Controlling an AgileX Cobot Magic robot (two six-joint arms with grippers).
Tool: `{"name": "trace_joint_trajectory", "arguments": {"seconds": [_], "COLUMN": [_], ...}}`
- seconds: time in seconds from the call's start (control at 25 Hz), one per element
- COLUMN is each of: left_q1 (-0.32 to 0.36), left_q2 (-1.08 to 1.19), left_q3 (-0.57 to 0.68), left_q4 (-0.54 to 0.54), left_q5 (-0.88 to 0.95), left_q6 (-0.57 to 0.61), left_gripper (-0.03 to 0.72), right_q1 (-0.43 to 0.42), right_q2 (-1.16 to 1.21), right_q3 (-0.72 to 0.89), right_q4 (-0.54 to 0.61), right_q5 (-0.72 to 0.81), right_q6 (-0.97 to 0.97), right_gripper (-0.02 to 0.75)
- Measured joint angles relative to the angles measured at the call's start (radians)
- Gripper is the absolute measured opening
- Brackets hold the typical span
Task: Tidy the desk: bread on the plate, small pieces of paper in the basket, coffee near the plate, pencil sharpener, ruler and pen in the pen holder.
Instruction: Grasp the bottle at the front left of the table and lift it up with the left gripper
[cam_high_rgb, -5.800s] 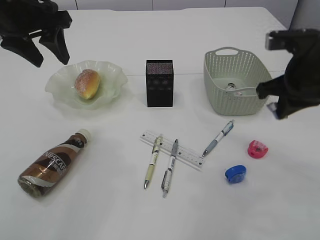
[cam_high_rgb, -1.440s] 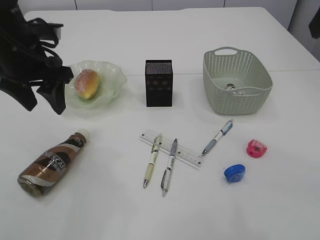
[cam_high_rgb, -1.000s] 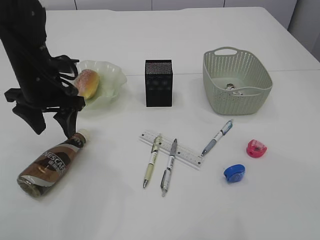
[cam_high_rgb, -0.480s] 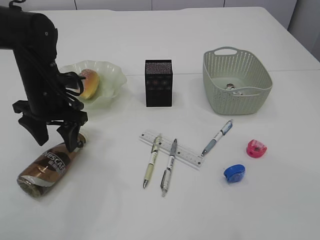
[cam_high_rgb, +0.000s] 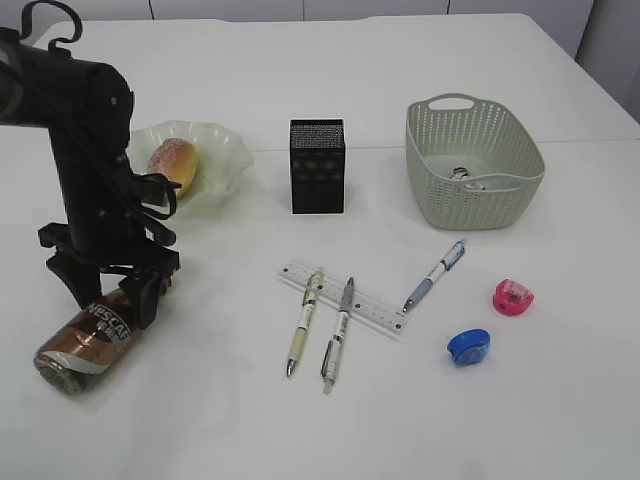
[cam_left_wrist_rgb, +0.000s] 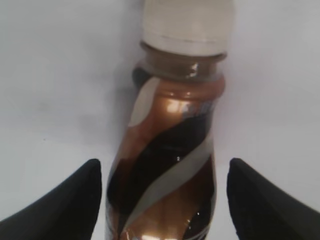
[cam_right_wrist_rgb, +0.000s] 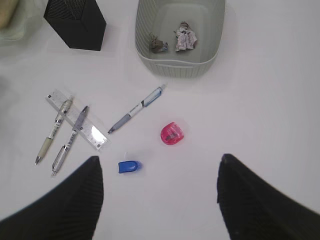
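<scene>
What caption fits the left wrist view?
Open left pincer straddling the lying coffee bottle on the white table.

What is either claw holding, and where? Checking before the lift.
Nothing. The left claw stands open astride the coffee bottle, below its neck; the right claw is open, empty.

Exterior slanting down, left wrist close, right wrist high overhead

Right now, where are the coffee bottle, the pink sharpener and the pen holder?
coffee bottle (cam_left_wrist_rgb: 167, 165), left wrist view, on the swirled label of its body.
pink sharpener (cam_high_rgb: 513, 296), exterior view, on its top face.
pen holder (cam_high_rgb: 318, 180), exterior view, on its front wall.
</scene>
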Motion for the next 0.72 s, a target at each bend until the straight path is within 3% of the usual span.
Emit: {"name": "trace_joint_trajectory", "arguments": {"seconds": [0.72], "left_q1": [-0.003], "left_q2": [0.090], "left_q3": [-0.093], "left_q4": [-0.005], "left_q5": [-0.005], "left_q6": [0.005], "left_gripper": [0.555], "right_q1": [0.000], "right_q2": [0.000], "right_q3": [0.000], "right_q4": [0.000], "right_q5": [0.002], "right_q6": [-0.004], "right_gripper": [0.553]}}
